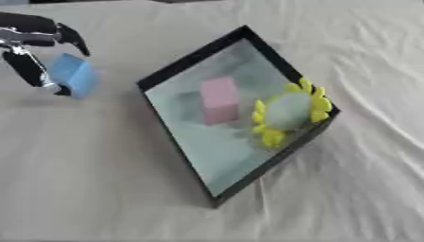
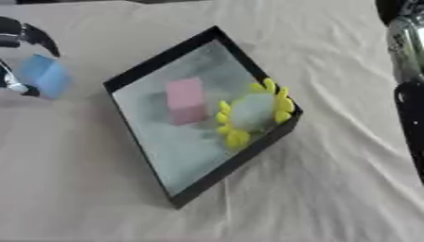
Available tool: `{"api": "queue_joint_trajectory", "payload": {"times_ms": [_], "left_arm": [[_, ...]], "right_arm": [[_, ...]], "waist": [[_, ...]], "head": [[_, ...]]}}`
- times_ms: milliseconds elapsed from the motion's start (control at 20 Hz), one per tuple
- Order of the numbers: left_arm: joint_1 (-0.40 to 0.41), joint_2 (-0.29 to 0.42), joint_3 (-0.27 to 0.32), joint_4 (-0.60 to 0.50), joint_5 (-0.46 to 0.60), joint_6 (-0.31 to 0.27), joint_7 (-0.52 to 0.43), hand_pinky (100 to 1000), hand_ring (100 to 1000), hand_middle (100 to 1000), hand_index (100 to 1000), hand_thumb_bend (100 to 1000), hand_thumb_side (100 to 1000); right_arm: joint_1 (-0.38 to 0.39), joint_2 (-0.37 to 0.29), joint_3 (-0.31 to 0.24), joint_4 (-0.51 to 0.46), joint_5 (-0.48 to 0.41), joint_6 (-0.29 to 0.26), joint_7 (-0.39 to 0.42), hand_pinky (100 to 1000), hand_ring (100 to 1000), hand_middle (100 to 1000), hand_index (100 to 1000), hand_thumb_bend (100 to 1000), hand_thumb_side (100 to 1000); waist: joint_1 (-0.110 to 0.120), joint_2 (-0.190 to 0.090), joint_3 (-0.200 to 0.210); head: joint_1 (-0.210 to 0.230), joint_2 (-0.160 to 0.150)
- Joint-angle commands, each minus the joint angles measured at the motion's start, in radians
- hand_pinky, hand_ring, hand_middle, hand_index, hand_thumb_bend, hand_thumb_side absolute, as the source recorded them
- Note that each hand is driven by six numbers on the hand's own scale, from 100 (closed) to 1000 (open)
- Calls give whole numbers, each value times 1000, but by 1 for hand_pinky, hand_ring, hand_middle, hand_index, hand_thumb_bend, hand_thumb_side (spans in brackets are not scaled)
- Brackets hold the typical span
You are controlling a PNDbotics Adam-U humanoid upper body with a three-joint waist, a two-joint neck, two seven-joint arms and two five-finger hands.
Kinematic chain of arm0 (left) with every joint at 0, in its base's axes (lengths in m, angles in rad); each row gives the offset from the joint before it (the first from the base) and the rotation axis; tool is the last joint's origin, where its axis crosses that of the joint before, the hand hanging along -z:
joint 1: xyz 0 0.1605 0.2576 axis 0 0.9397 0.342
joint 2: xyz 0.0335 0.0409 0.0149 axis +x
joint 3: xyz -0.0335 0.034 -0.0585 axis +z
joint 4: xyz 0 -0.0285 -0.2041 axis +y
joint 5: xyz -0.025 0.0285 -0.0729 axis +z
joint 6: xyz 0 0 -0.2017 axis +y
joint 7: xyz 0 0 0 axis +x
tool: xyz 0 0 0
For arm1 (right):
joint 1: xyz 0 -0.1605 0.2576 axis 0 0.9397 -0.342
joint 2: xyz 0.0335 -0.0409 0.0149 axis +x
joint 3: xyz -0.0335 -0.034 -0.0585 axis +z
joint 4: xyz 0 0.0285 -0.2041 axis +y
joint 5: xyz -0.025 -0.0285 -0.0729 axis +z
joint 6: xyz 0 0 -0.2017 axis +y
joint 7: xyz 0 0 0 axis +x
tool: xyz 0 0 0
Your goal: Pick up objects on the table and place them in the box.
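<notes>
A black-rimmed box [image 1: 192,57] lies askew mid-table with a pale bottom. Inside it stand a pink block [image 1: 219,100] and a yellow flower-shaped thing with a pale round middle [image 1: 288,112] against the right wall. At the far left a blue block [image 1: 74,74] sits between the thumb and fingers of my left hand [image 1: 33,52], which curl round it just above the cloth. My right arm [image 2: 407,71] shows as a dark and silver column at the right edge of the right eye view; its hand is out of sight.
A wrinkled beige cloth [image 1: 356,179] covers the table all round the box. A dark edge [image 1: 178,1] runs along the far side.
</notes>
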Motion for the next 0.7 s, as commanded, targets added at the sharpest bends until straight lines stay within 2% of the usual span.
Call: {"api": "queue_joint_trajectory", "payload": {"times_ms": [50, 250, 450, 600, 700], "left_arm": [[-12, 23, 5, 4, -8, -205, -209, 857, 888, 791, 837, 455, 201], [-11, 24, 7, 9, -17, -195, -209, 828, 843, 770, 832, 445, 181], [-9, 21, 11, 11, -14, -188, -209, 808, 797, 691, 804, 404, 158], [-7, 21, 10, 12, -17, -183, -209, 789, 751, 686, 801, 398, 145], [-6, 20, 11, 14, -15, -180, -209, 780, 724, 629, 787, 382, 125]], "right_arm": [[-10, -12, -7, -16, 1, 0, -6, 882, 709, 599, 831, 100, 311], [-9, -11, -5, -17, 1, 1, -5, 881, 709, 599, 831, 100, 311], [-7, -10, -7, -16, 7, 1, -7, 881, 709, 599, 831, 100, 315], [-5, -9, -6, -15, 9, 0, -7, 881, 708, 598, 830, 100, 319], [-5, -8, -7, -16, 10, -1, -8, 881, 708, 595, 830, 100, 319]], "waist": [[1, -17, 1], [1, -17, 1], [-1, -16, 1], [-2, -15, 0], [-2, -14, -1]], "head": [[4, -8], [5, -9], [5, -10], [7, -11], [7, -13]]}}
